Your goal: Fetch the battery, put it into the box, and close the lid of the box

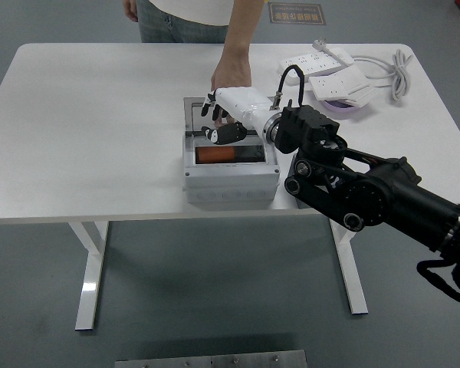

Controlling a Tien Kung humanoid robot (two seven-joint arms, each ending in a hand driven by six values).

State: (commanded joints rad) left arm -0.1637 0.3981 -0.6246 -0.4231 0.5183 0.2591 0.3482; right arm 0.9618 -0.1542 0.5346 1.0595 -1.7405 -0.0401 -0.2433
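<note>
The orange battery lies lengthwise inside the open grey box near the table's front edge. My right hand, white with black fingertips, hovers over the back of the box, just above the battery, open and holding nothing. Behind it the box's lid stands raised, mostly hidden by my hand. A person's hand reaches from the far side and rests at the lid's top edge. My left arm is out of view.
Two white power strips with a coiled cable lie at the back right, beside a purple round object. My black right forearm crosses the table's front right edge. The person stands at the far side.
</note>
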